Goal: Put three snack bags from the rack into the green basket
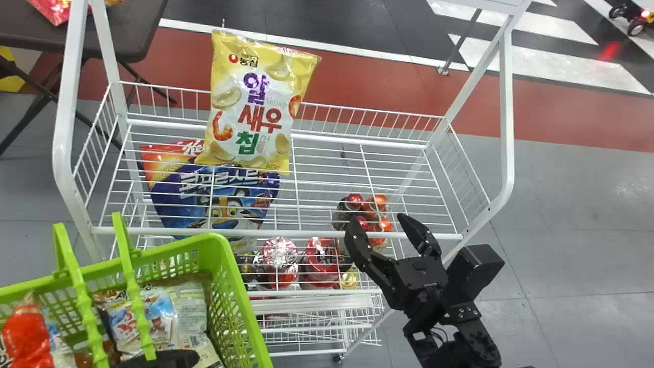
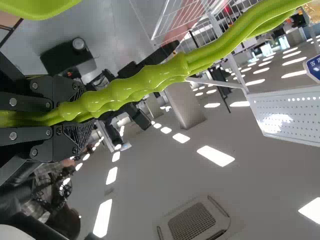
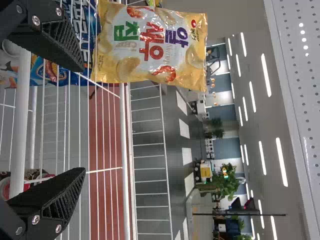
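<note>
As my left gripper (image 2: 80, 117) grips the basket handle (image 2: 170, 74), my empty, wide-open right gripper (image 1: 379, 222) must get the bag (image 1: 255, 110) at the rack's far edge (image 1: 357, 140)

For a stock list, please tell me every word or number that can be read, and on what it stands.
"농심": yellow snack bag.
"알새우칩": same yellow snack bag.
"Ke", rest covered: red packaging.
"콘푸로스트": blue packaging.
Too small or blurred: packs in the green basket, red container, blue-edged sign.
</note>
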`<action>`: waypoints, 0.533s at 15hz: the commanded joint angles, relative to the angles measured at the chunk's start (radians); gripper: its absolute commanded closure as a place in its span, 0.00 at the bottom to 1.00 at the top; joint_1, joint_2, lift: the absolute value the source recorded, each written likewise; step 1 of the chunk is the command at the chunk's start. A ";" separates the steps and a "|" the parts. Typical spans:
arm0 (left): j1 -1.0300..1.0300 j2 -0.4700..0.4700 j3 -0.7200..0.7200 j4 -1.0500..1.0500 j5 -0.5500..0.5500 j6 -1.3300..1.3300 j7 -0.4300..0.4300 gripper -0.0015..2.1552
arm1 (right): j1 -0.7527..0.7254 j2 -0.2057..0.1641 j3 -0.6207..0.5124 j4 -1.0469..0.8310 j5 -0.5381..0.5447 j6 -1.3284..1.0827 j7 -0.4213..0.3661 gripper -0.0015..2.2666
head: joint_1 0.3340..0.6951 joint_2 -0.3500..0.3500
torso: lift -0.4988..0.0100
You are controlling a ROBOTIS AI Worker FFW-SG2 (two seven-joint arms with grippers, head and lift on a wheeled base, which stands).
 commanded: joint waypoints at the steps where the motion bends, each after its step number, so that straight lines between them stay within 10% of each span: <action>1: 0.006 -0.003 0.001 -0.002 0.002 0.001 0.000 1.00 | 0.001 -0.001 0.001 -0.002 -0.001 0.000 0.001 0.05 | 1.00 0.08 | 0.98; 8: 0.006 -0.003 -0.006 -0.002 0.003 -0.002 -0.003 1.00 | 0.000 -0.001 0.001 0.001 -0.001 0.000 0.001 0.06 | 1.00 0.08 | 0.98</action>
